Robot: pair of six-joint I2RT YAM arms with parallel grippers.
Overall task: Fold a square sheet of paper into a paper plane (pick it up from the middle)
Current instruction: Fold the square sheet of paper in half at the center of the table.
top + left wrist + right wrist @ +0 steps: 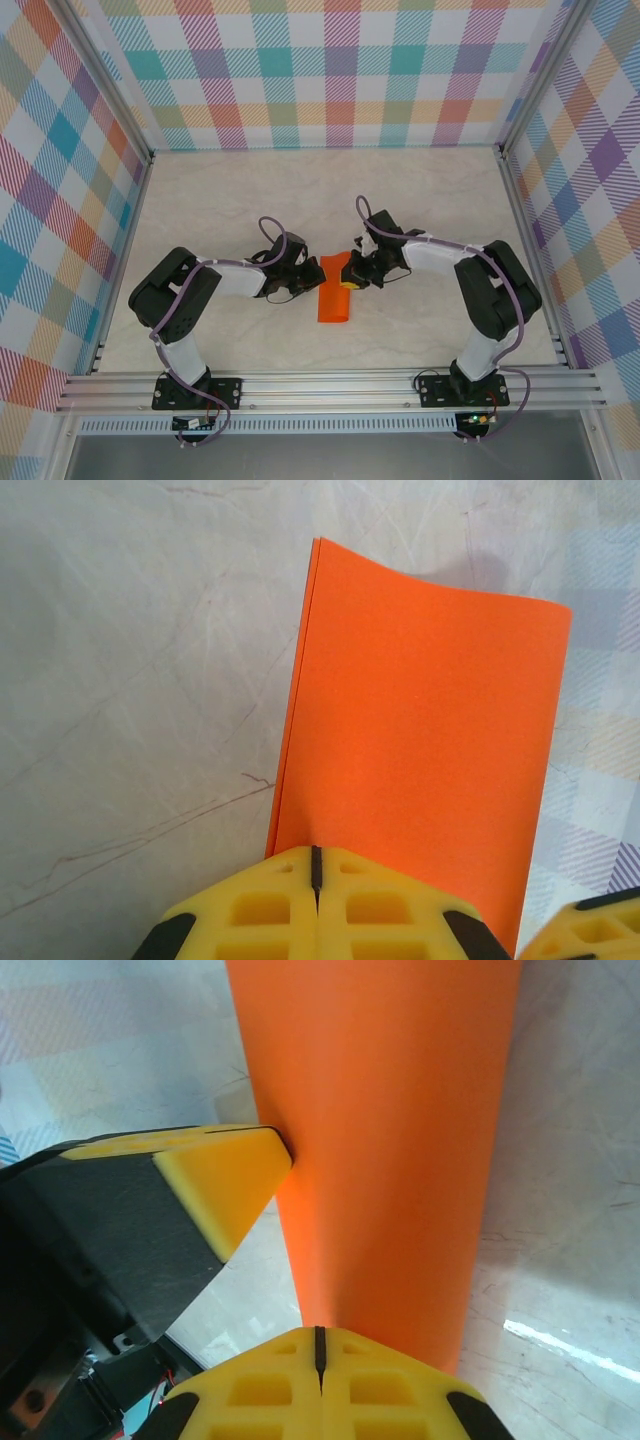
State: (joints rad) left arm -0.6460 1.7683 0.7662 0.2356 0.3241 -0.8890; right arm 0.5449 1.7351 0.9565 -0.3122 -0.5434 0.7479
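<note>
- Plaid walls stand round a pale marbled bench; the left arm bends in from the near-left corner toward the middle
- The left claw has its yellow fingers pressed together, with no gap at the seam; its tip meets the left side of the sheet of paper, and the right wrist camera shows it as a yellow wedge touching that edge
- The sheet of paper lies at the middle of the bench between the two claws; it is bright orange and folded into a narrow oblong running near to far; two layers show along one long edge in the left wrist view; the edge farthest from that claw bows up and throws a soft shadow on the bench
- The right claw is likewise pressed together, seam closed; its tip sits at the sheet's right side, though whether it bears down on the paper or merely hovers over it I cannot quite tell
- The right arm reaches in from the near-right corner
</note>
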